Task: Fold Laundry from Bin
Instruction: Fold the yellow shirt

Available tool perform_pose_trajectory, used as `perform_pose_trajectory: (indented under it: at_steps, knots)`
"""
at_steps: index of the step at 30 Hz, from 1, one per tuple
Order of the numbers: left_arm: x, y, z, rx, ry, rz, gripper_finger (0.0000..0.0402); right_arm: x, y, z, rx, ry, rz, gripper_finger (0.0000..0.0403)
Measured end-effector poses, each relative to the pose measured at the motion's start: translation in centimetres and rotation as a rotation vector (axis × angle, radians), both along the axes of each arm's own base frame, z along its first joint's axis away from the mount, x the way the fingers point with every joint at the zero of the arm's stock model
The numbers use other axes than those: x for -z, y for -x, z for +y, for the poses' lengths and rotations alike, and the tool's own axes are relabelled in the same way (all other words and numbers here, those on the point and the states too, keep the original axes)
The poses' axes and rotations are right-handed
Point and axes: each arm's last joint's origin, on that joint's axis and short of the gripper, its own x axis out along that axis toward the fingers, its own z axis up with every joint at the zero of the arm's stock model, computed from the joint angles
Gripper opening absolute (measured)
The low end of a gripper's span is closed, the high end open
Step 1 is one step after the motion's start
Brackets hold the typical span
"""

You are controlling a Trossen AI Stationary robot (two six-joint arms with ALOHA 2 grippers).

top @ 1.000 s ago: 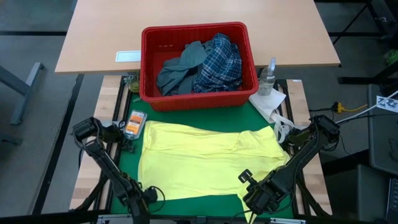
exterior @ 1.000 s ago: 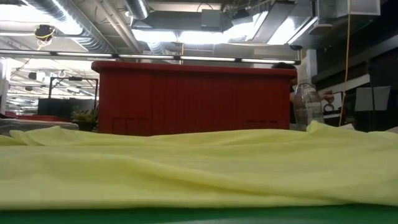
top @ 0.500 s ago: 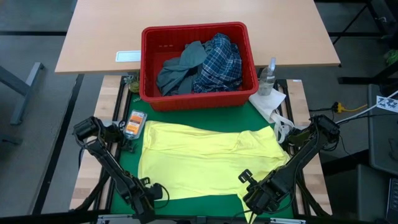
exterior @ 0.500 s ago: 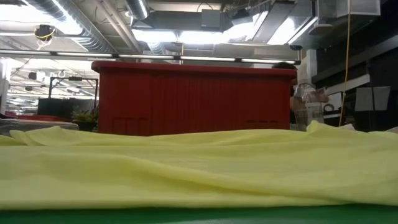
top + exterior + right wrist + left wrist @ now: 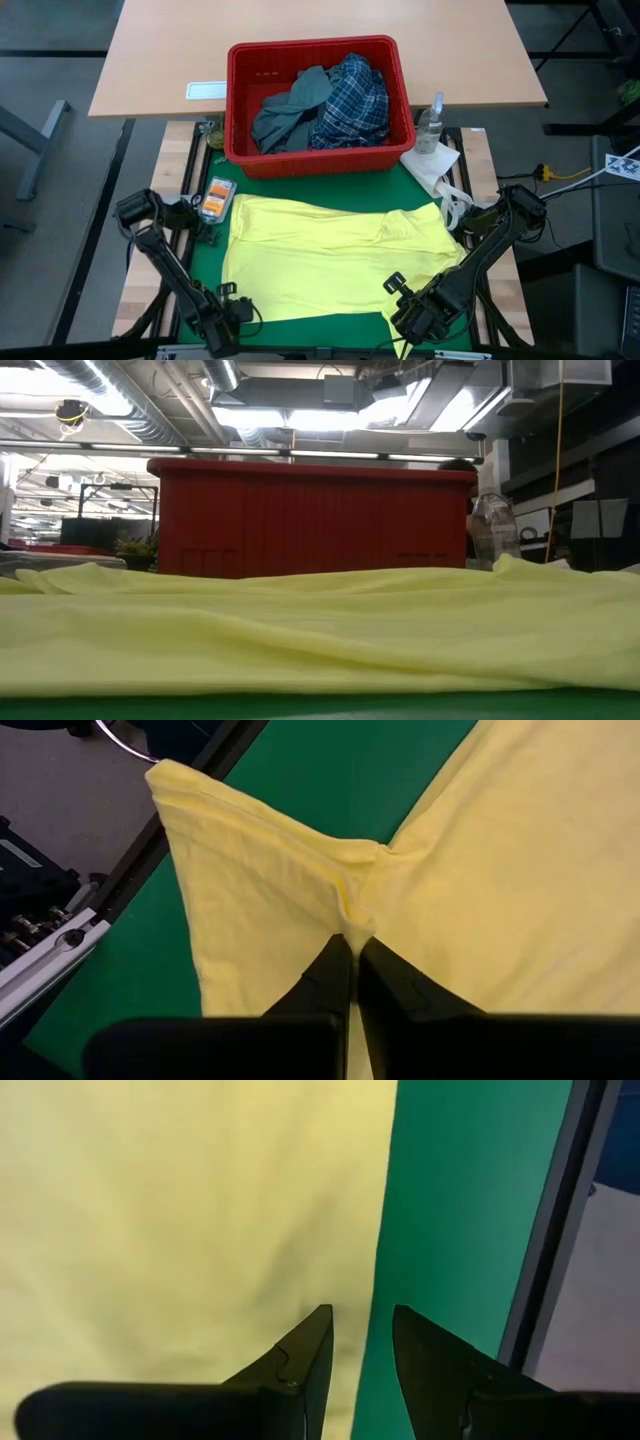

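When hunting for the piece in hand, look to the yellow garment, spread nearly flat on the green mat just in front of the red bin. Laid out that way, most likely, to give clean edges for a fold.

Find the right gripper at the near right corner, fingers pressed together on a small raised tuck of yellow cloth, with a peaked flap standing up beside the pinch. Probably gripped there so as to carry that corner across. Find the left gripper at the near left edge, fingers parted and pinching nothing, one over the cloth and the other over bare mat. Seems lined up to take that hem, so that both corners can travel together.

Leave the rest of the laundry where it sits: plaid shirt and grey-blue garment heaped in the bin. Note no dark navy piece showing, perhaps buried underneath.

Expect little from the low view: only a yellow ridge of cloth across the front and the bin wall behind, with neither gripper in sight. Cannot tell whether the left fingertips touch the cloth or hover above it. Cannot make out sleeves or neckline on the yellow piece.
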Motion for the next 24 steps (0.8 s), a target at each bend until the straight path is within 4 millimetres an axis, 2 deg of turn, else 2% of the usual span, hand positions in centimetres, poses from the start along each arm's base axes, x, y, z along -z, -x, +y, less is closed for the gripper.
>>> perform_pose_trajectory:
  at_steps: [8, 17, 24]
  knots:
    - [0.0, 0.8, -0.5, 0.013, -0.057, -0.085, 0.0102, 0.0, 0.0, 0.0, 0.001, 0.001, -0.001, 0.0014]
    - [-0.1, 1.3, -0.8, 0.025, -0.061, -0.094, 0.0102, 0.0, 0.1, -0.1, 0.001, 0.010, 0.011, 0.0014]
    - [0.3, 1.0, -0.6, -0.085, -0.045, -0.076, 0.0128, 0.0, 0.1, -0.1, 0.001, 0.012, 0.014, 0.0014]
